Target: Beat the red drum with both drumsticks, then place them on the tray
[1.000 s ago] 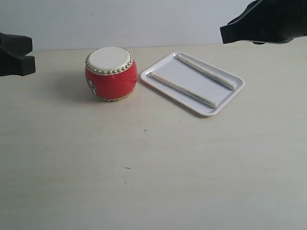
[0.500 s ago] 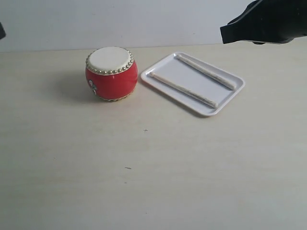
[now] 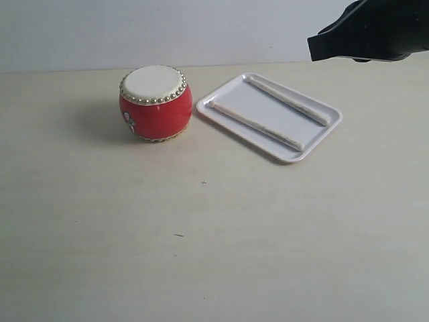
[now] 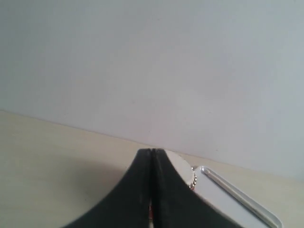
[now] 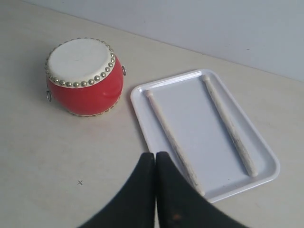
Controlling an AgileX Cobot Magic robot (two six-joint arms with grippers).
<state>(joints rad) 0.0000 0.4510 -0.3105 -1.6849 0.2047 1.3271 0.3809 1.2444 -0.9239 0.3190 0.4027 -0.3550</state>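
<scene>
The red drum (image 3: 155, 104) stands upright on the table, left of the white tray (image 3: 231, 89). Both drumsticks lie in the tray, one along its near side (image 3: 256, 125) and one along its far side (image 3: 289, 100). My right gripper (image 3: 313, 47) hangs high above the tray's far right, shut and empty; its wrist view shows the drum (image 5: 85, 78), the tray (image 5: 190, 107), both sticks (image 5: 173, 142) (image 5: 230, 126) and the closed gripper (image 5: 155, 156). My left gripper (image 4: 151, 152) is shut and empty, out of the exterior view; behind it the drum (image 4: 183, 166) and tray (image 4: 237, 199) peek out.
A pale wooden table (image 3: 201, 235) carries everything, with a plain grey wall (image 3: 201, 27) behind its far edge. A small cross mark (image 3: 203, 182) sits on the table in front of the drum.
My left gripper has drawn back off the left edge of the exterior view. The right gripper, drum, tray and sticks have not moved.
</scene>
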